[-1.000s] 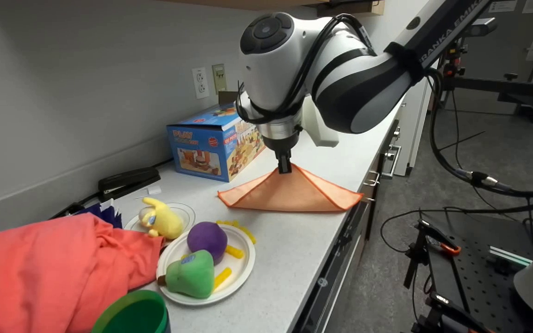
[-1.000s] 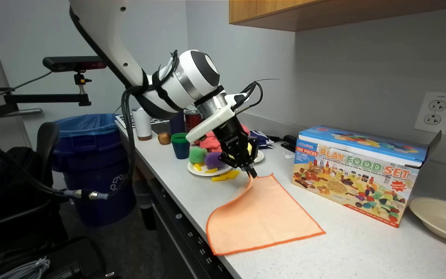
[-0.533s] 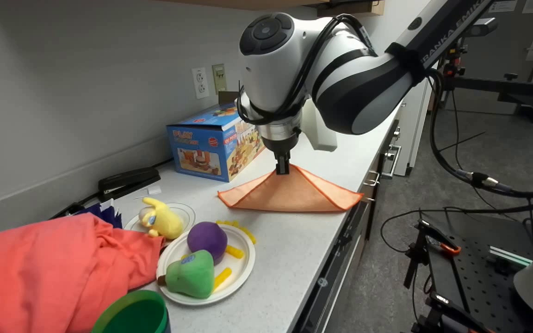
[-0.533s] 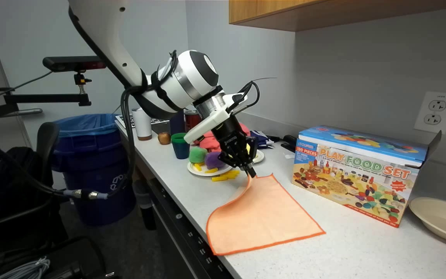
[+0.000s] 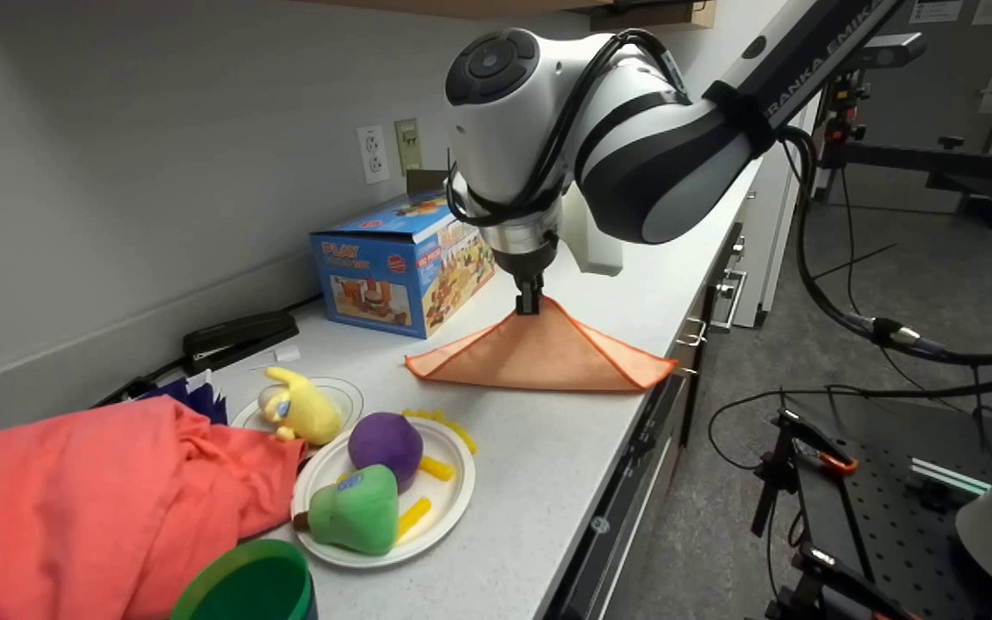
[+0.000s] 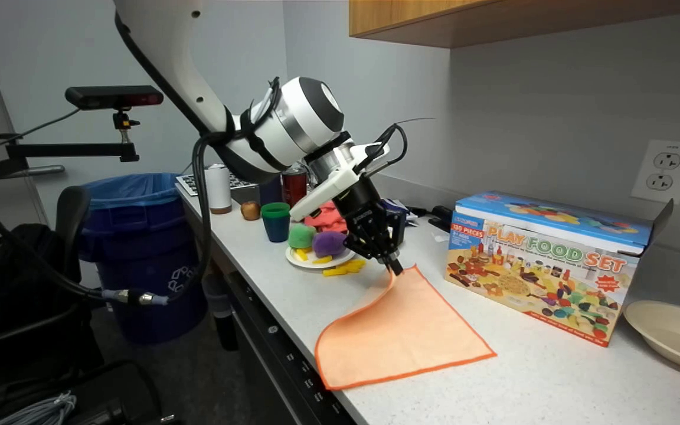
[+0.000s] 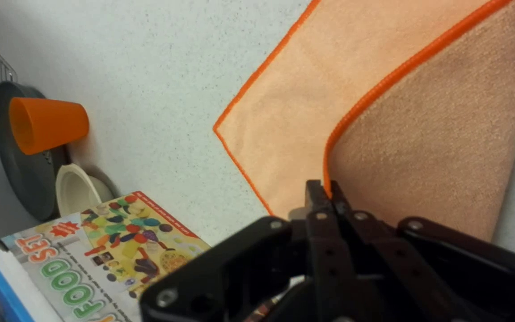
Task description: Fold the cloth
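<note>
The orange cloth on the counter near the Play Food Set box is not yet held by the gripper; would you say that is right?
Not quite: the gripper does hold it. The wrist view shows its jaws closed on the hemmed edge of the orange cloth. The cloth is indeed on the counter near the Play Food Set box.

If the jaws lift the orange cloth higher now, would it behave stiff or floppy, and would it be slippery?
Probably floppy: the orange cloth curves softly up to the jaws while another part lies flat on the counter. Perhaps light too, as it looks thin. Likely not very slippery, since its surface looks fuzzy in the wrist view.
</note>
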Motion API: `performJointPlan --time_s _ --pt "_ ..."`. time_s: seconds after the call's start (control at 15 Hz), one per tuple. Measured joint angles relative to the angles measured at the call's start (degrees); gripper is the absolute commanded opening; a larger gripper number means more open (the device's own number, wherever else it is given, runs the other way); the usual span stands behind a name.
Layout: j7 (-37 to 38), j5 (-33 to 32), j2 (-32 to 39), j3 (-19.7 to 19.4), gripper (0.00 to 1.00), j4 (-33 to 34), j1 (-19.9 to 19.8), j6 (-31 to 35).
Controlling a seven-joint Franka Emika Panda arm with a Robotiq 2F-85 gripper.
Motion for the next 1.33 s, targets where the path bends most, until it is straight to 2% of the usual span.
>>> performJointPlan --time_s 0.27,0.47,0.53,0.6,0.8,1.07,1.2,1.33 --pt "2.24 -2.57 1.59 -3.73 0.01 2.96 -1.67 -0.16" --pt "3.79 -2.67 3.47 -5.01 0.01 4.11 -2.46 -0.25" --pt "4.58 -2.67 4.12 -4.95 0.27 4.24 -2.41 -0.65" --pt "5.36 -2.67 4.79 -4.84 0.28 4.33 -2.26 -1.25" --pt "7.15 -3.67 6.31 -4.81 0.51 4.49 -1.94 -1.88" --pt "13.28 -16.75 6.30 -4.87 0.80 4.82 -1.28 -1.84" --pt "15.55 -20.71 5.97 -4.85 0.95 5.30 -1.25 -2.66" --pt "16.09 -20.93 5.60 -4.80 1.00 6.57 -1.26 -5.40"
